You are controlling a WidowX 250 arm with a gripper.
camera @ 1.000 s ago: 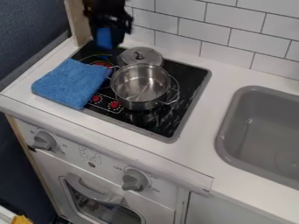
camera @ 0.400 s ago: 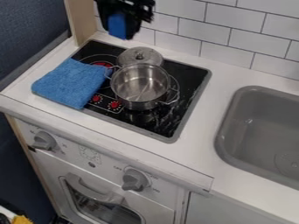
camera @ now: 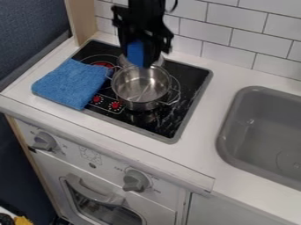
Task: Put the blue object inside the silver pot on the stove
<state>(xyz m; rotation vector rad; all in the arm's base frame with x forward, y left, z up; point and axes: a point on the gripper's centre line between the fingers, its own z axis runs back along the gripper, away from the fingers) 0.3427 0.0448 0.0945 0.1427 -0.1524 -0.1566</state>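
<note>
Shiny metal pot (camera: 141, 85), glossy black stovetop (camera: 191, 81), fuzzy cloth (camera: 70, 83), smooth matt sink (camera: 238, 114).

Black arm (camera: 147, 14), thin curved cable (camera: 174, 6)

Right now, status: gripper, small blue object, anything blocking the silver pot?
Black two-finger gripper: holding small blue object, near far rim of silver pot. Not inside yet. Pot uncovered; silver lid behind, blue cloth left.

The claw (camera: 143, 58) holds a blue object (camera: 136, 53) above the silver pot (camera: 141, 86). A blue cloth (camera: 71, 83) overlaps the stove's (camera: 179, 116) edge.
</note>
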